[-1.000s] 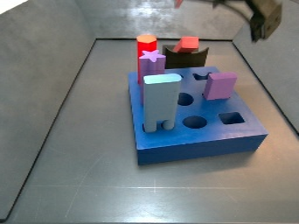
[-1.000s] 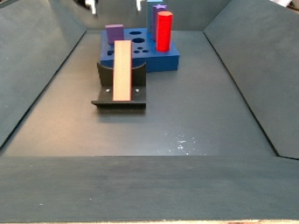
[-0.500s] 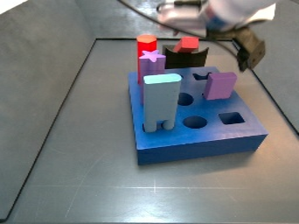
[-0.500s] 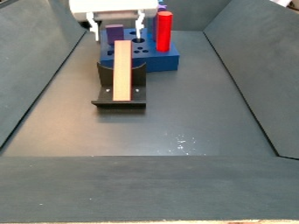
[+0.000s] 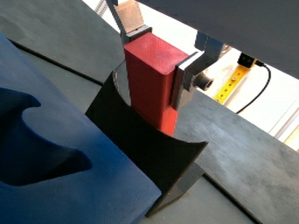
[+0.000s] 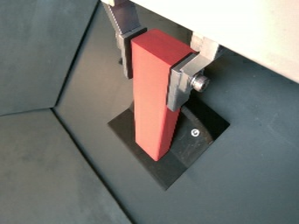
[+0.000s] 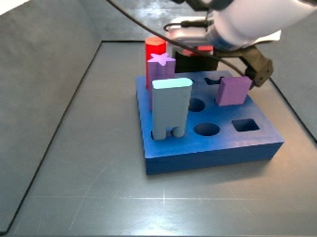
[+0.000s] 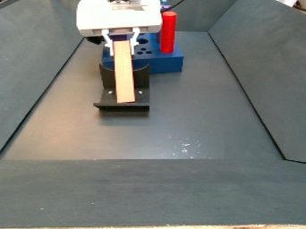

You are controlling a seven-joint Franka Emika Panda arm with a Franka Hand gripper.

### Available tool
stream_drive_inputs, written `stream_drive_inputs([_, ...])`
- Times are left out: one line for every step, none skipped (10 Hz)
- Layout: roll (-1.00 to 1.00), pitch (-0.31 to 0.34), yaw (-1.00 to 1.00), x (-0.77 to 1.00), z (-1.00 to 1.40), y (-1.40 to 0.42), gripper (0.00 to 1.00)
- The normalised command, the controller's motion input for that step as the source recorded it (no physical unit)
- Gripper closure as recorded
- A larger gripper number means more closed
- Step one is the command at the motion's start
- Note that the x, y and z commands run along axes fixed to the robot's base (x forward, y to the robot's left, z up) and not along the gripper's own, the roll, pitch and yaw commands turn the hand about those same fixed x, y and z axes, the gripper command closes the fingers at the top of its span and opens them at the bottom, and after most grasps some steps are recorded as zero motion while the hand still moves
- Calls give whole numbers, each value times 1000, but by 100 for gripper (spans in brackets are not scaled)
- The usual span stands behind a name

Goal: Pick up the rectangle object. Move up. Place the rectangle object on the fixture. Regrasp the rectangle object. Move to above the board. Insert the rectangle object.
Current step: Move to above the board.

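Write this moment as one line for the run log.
phase: regrasp | gripper: fingers beside rectangle object, closure unclear | object: on fixture | board: slot open

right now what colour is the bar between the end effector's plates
Red: the rectangle object between the end effector fingers, clearest in a wrist view.

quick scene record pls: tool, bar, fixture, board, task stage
tool: the tool is at the upper end of the red bar, one finger on each side of it
tool state: fingers look shut on the bar, or nearly; contact can't be confirmed
bar: the red bar leans on the fixture, lower end on its base plate
fixture: the fixture stands on the floor beside the blue board
board: the blue board carries several pegs; square hole open
stage: regrasp; insertion not yet done
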Motion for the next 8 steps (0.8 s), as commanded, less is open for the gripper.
stream_drive_inputs([-119,-255,-58,-49,1000,189,100])
stream_drive_inputs([-125,-240,-112,-63,1000,183,100])
stream_drive_inputs([-126,-223,-149,-66,1000,175,100])
stream_drive_inputs([-128,-191,-181,-68,1000,174,100])
stream_drive_inputs([-126,-153,-205,-72,1000,172,100])
stream_drive_inputs([-114,-94,-221,-77,1000,166,100])
stream_drive_inputs([-111,-52,-219,-79,1000,162,100])
stream_drive_inputs([-111,2,-196,-84,1000,159,100])
